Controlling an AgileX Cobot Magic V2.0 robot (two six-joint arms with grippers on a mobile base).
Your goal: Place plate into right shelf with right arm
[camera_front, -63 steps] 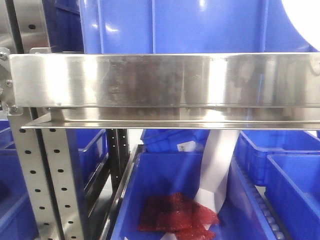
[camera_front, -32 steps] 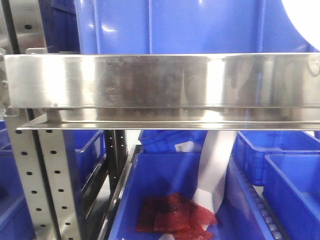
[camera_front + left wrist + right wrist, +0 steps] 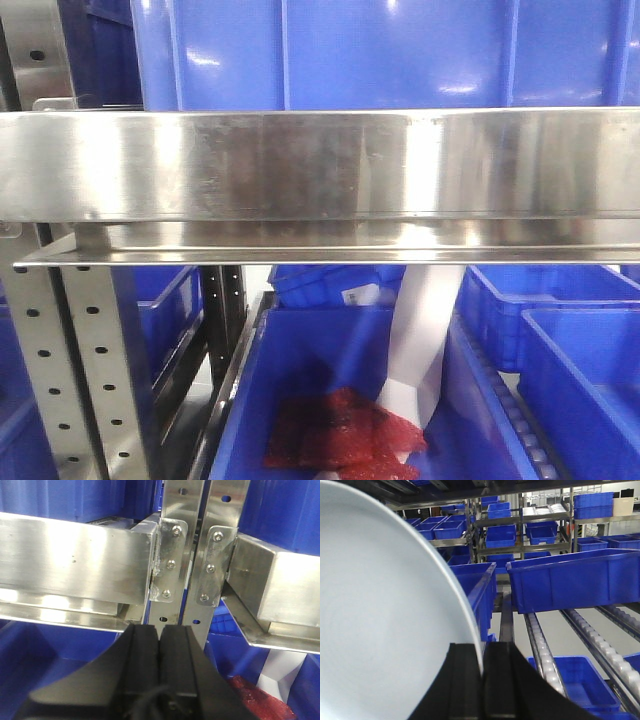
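Observation:
The plate (image 3: 380,620), glossy white with a faint blue tint, fills the left half of the right wrist view, standing on edge. My right gripper (image 3: 481,647) is shut on its rim at the bottom. The plate does not show in the front view. The right shelf (image 3: 320,165) shows there as a wide stainless rail with blue bins above and below. My left gripper (image 3: 160,630) is shut with nothing in it, just in front of two perforated steel uprights (image 3: 192,575).
A large blue bin (image 3: 575,580) sits on roller tracks (image 3: 542,655) ahead of the right gripper, with more bins on racks behind. Below the rail, a blue bin (image 3: 300,370) holds red packets (image 3: 340,435) and a white strip.
The front view has shifted: the rail and upright slid left. The white plate edge at the top right corner has left that view.

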